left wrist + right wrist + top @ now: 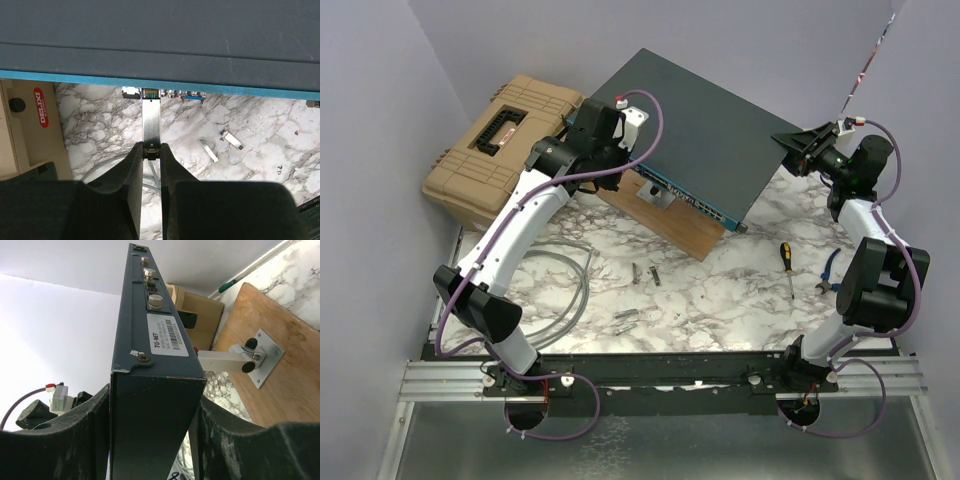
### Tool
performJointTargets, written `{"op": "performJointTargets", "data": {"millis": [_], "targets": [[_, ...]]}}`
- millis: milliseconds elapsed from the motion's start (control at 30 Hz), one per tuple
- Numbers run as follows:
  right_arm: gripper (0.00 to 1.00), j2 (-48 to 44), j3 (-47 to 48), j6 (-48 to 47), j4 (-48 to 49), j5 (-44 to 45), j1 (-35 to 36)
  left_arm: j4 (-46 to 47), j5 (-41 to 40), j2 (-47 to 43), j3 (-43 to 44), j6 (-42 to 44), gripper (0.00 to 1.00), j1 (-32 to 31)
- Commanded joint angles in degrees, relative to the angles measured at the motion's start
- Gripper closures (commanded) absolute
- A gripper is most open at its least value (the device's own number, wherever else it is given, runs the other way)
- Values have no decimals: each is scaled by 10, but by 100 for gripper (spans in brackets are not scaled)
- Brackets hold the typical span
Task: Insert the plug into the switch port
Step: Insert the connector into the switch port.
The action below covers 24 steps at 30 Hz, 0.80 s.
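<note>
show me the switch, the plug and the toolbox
switch (705,125): top view, on its flat dark top face
plug (151,122): left wrist view, on its silver body
toolbox (502,130): top view, on its dark handle

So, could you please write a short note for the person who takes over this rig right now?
Left gripper: shut on the plug, pinching its rear end.
Right gripper: shut across the thickness of the switch, at its edge.
Plug: its tip is at a socket in the row on the blue face. How deep it sits cannot be seen.
Done: plug is in the grip and lined up with a port.
Left to do: probably push the plug fully in, then open both grippers.
</note>
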Motion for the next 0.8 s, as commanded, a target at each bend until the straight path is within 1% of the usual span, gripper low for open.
{"op": "performJointTargets", "data": {"millis": [0, 533, 767], "targets": [[68, 20, 8, -34, 7, -11, -2, 18, 8, 13, 26, 5, 100, 0], [68, 24, 10, -34, 7, -11, -2, 17, 13, 16, 38, 9, 100, -28], [68, 25, 11, -33, 8, -12, -2, 25, -14, 17, 29, 15, 100, -29]]}}
